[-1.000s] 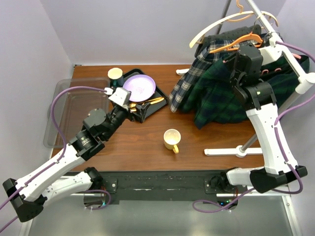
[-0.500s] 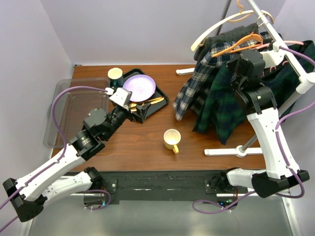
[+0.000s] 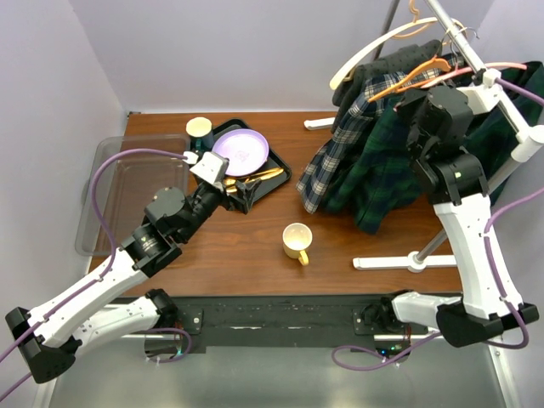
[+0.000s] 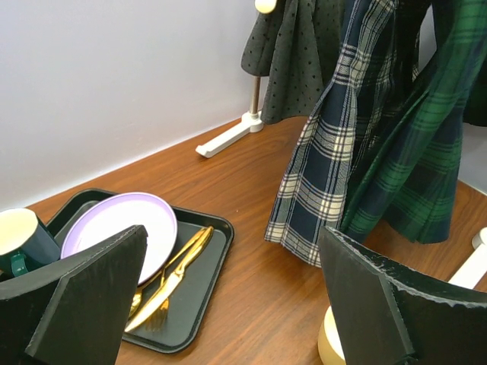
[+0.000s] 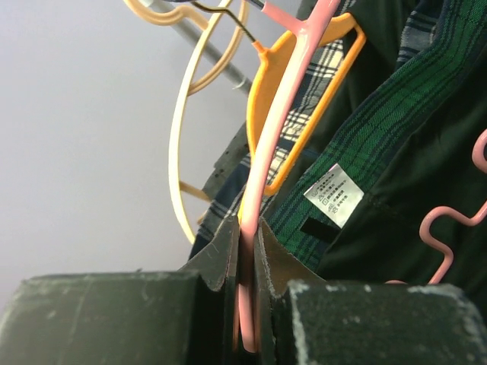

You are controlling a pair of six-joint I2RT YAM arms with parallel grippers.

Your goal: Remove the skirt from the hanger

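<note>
A green plaid skirt hangs on a pink hanger at the rack on the right; a white label shows at its waistband in the right wrist view. My right gripper is shut on the pink hanger's arm, high up by the rail. The skirt also shows in the left wrist view. My left gripper is open and empty, well above the table beside the black tray.
A navy-and-white plaid skirt hangs on an orange hanger, next to a cream hanger with a dark garment. The rack's white foot, a yellow mug, a purple plate, a green mug and a clear bin are on or by the table.
My right gripper has lifted the pink hanger up and to the right. The green skirt still hangs. The left arm has not moved.
</note>
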